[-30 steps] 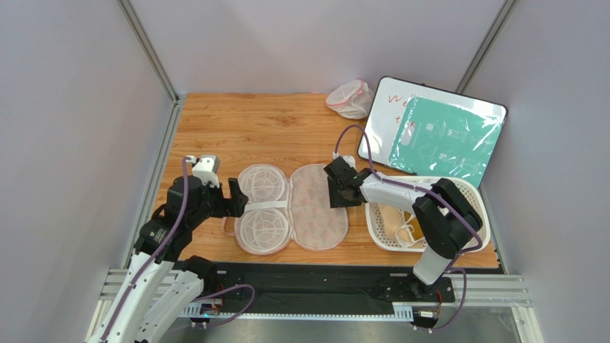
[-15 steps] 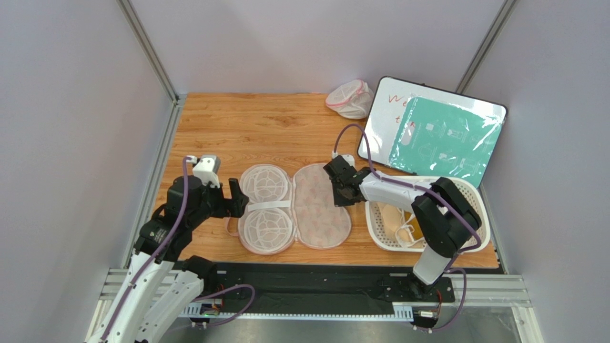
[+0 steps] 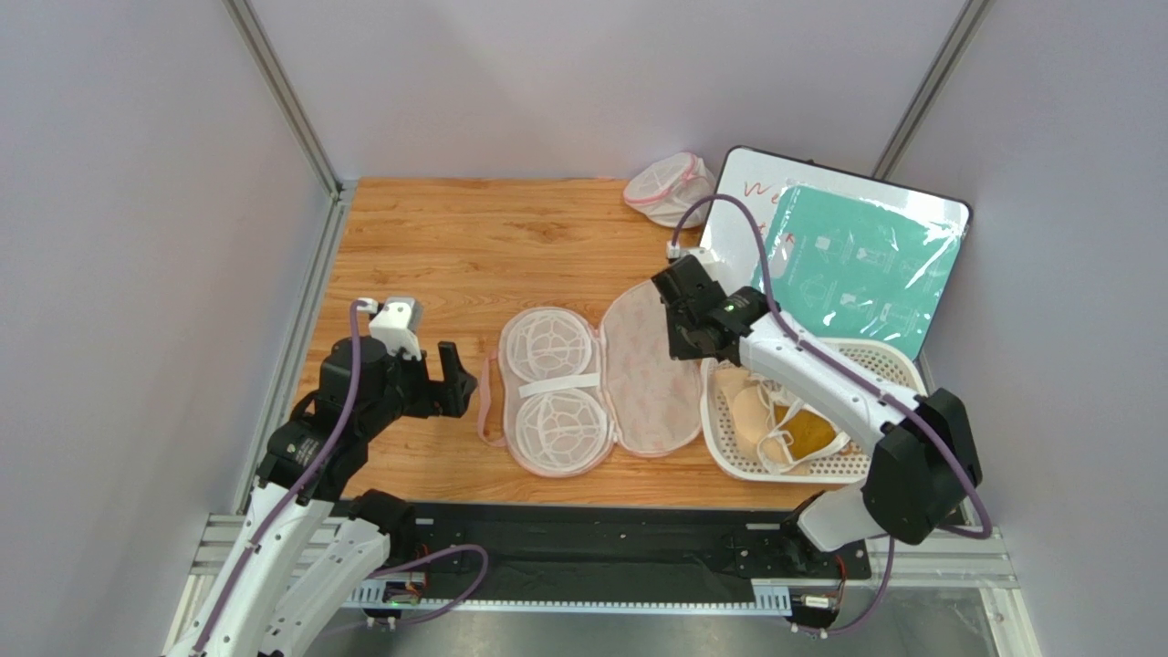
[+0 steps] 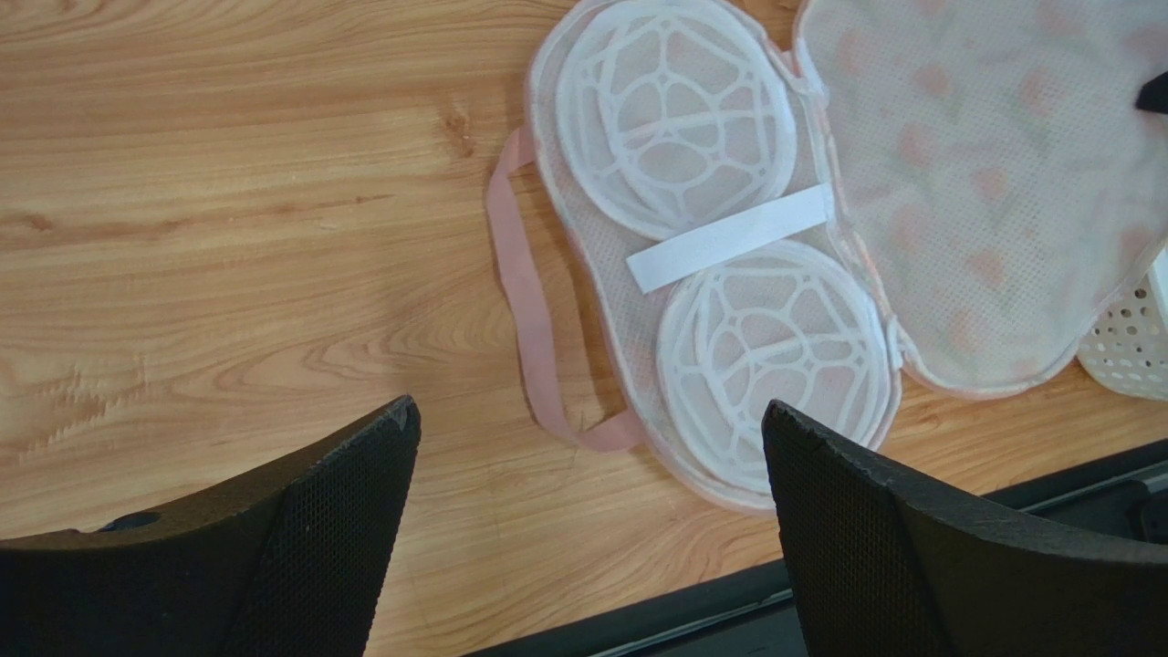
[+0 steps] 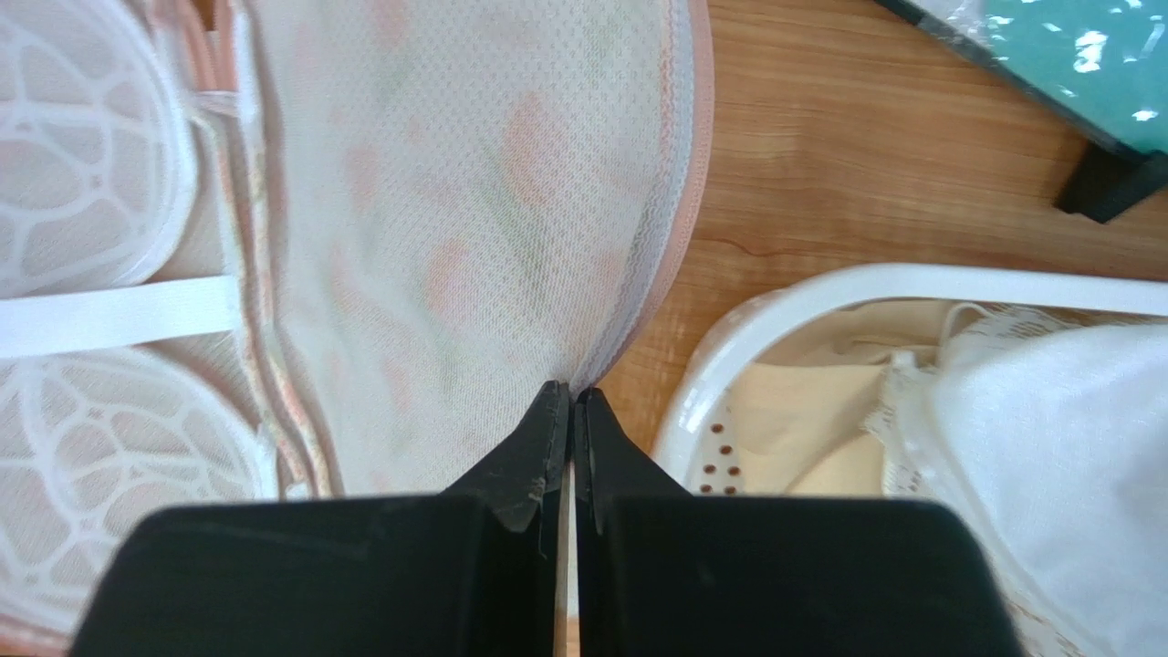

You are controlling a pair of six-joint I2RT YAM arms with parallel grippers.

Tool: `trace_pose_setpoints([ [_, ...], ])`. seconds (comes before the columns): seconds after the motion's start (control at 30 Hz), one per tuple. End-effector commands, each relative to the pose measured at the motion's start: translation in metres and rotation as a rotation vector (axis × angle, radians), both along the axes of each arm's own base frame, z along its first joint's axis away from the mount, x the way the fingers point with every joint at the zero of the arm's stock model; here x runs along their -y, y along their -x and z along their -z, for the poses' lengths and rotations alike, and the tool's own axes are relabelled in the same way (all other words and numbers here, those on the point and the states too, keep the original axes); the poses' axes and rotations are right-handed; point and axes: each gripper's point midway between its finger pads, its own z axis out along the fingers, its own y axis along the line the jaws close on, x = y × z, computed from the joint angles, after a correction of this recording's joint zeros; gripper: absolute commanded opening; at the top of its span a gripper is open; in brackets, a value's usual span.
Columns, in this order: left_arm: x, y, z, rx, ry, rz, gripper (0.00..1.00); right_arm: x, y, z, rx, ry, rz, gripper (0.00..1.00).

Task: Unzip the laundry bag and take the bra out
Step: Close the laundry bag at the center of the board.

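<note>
Laundry bag (image 3: 603, 383) unzipped, flap pinched by closed right gripper (image 5: 572, 397); left gripper (image 4: 590, 411) held open. Bra (image 3: 751, 408) judged already in basket (image 5: 823, 290); flap release called for.

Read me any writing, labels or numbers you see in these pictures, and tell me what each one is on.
"We": red handwriting on the whiteboard, uncertain; the rest hidden behind the teal sheet.
Pale print on the teal sheet: too small to read.
Nothing written on the laundry bag.

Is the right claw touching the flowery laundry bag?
Touching. The right wrist view shows the right claw shut on the laundry bag, pinching its pink edge between the tips.
</note>
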Motion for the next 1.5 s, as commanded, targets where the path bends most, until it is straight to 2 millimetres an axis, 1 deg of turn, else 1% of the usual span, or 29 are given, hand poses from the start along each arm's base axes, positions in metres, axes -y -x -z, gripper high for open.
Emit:
trace_pose_setpoints([
  [0.0,0.002,-0.003,-0.006,0.034,0.005,0.016,1.00,0.029,0.001,-0.034,0.044,0.059,0.014,0.00],
  [0.03,0.002,-0.003,-0.005,0.032,0.005,0.017,0.99,0.033,0.001,-0.039,0.049,0.061,0.022,0.00],
  [0.07,0.002,-0.003,-0.005,0.032,0.005,0.017,0.99,0.037,0.001,-0.048,0.062,0.059,0.026,0.00],
  [0.17,0.002,-0.003,-0.006,0.036,0.006,0.019,1.00,0.042,0.001,-0.063,0.077,0.059,0.029,0.00],
  [0.2,0.002,-0.003,-0.006,0.035,0.005,0.017,1.00,0.039,-0.002,-0.073,0.096,0.042,0.027,0.00],
  [0.27,0.002,-0.003,-0.006,0.036,0.007,0.019,0.99,0.033,-0.001,-0.079,0.087,0.015,0.006,0.00],
  [0.3,0.002,-0.003,-0.006,0.035,0.005,0.019,0.99,0.027,-0.004,-0.087,0.100,-0.010,-0.002,0.00],
  [0.4,0.003,-0.003,-0.006,0.036,0.008,0.023,0.99,0.014,-0.005,-0.091,0.083,-0.061,-0.027,0.00],
  [0.43,0.003,-0.003,-0.006,0.036,0.008,0.021,1.00,0.010,-0.007,-0.095,0.088,-0.074,-0.032,0.00],
  [0.47,0.003,-0.003,-0.005,0.032,0.008,0.023,0.99,0.006,-0.010,-0.093,0.080,-0.087,-0.032,0.00],
  [0.53,0.003,-0.003,-0.006,0.037,0.010,0.024,0.99,-0.002,-0.014,-0.097,0.085,-0.112,-0.035,0.00],
  [0.7,0.004,-0.003,-0.006,0.036,0.012,0.027,0.99,-0.030,-0.022,-0.092,0.071,-0.169,-0.068,0.00],
  [0.73,0.004,-0.003,-0.006,0.035,0.011,0.027,1.00,-0.034,-0.023,-0.086,0.058,-0.165,-0.071,0.00],
  [0.8,0.004,-0.002,-0.006,0.034,0.013,0.027,0.99,-0.042,-0.027,-0.082,0.048,-0.171,-0.073,0.01],
  [0.83,0.005,-0.002,-0.006,0.034,0.013,0.031,1.00,-0.045,-0.029,-0.074,0.030,-0.163,-0.073,0.01],
  [0.9,0.005,-0.003,-0.005,0.033,0.012,0.029,0.99,-0.051,-0.033,-0.069,0.023,-0.162,-0.072,0.02],
  [0.93,0.005,-0.003,-0.006,0.034,0.014,0.032,0.99,-0.054,-0.035,-0.060,0.006,-0.150,-0.070,0.03],
  [1.0,0.005,-0.003,-0.005,0.030,0.014,0.033,0.99,-0.060,-0.039,-0.055,-0.002,-0.155,-0.071,0.03],
  [1.03,0.006,-0.003,-0.005,0.031,0.016,0.034,0.99,-0.064,-0.041,-0.047,-0.018,-0.149,-0.072,0.04],
  [1.1,0.006,-0.003,-0.005,0.030,0.015,0.037,0.99,-0.070,-0.045,-0.043,-0.023,-0.159,-0.072,0.04],
  [1.13,0.006,-0.002,-0.005,0.031,0.016,0.037,0.99,-0.075,-0.046,-0.036,-0.037,-0.156,-0.073,0.04],
  [1.2,0.007,-0.002,-0.005,0.031,0.017,0.041,0.99,-0.082,-0.050,-0.035,-0.033,-0.170,-0.074,0.04],
  [1.23,0.007,-0.003,-0.005,0.030,0.016,0.041,1.00,-0.086,-0.052,-0.029,-0.043,-0.169,-0.068,0.04],
  [1.33,0.007,-0.003,-0.004,0.028,0.015,0.041,0.99,-0.096,-0.058,-0.026,-0.039,-0.182,-0.067,0.06],
  [1.43,0.007,-0.003,-0.004,0.025,0.016,0.040,0.99,-0.108,-0.064,-0.026,-0.033,-0.199,-0.073,0.16],
  [1.47,0.007,-0.003,-0.004,0.025,0.015,0.042,0.99,-0.112,-0.065,-0.025,-0.034,-0.205,-0.078,0.29],
])
